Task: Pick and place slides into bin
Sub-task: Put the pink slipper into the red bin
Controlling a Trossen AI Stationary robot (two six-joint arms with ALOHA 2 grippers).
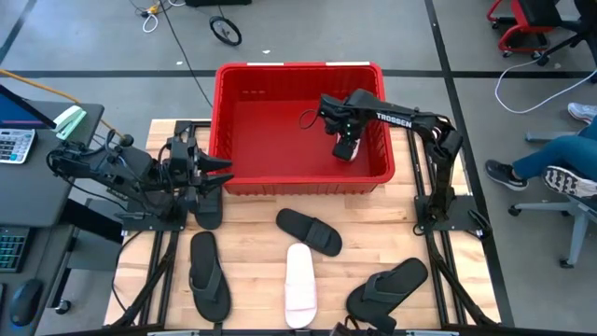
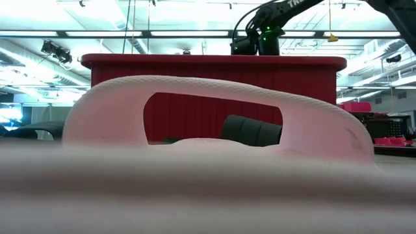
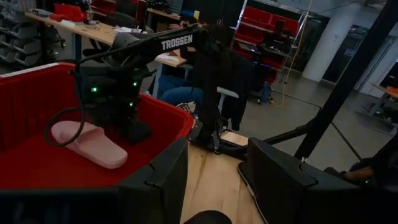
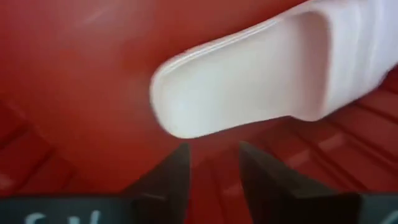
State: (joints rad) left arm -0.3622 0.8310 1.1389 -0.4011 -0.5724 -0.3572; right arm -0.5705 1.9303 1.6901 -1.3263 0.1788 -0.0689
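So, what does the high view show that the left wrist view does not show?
Only the high view shows the slides on the table: a white slide, a black slide and black flip-flops. It also shows the left gripper beside the bin. Only the left wrist view shows the pink slide lying whole on the bin floor. Both show the right gripper over the red bin.

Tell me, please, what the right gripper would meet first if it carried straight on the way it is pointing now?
Most likely the pink slide lying on the floor of the red bin. The right gripper points down at it, fingers open and apart from it. How deep the gap is cannot be told.
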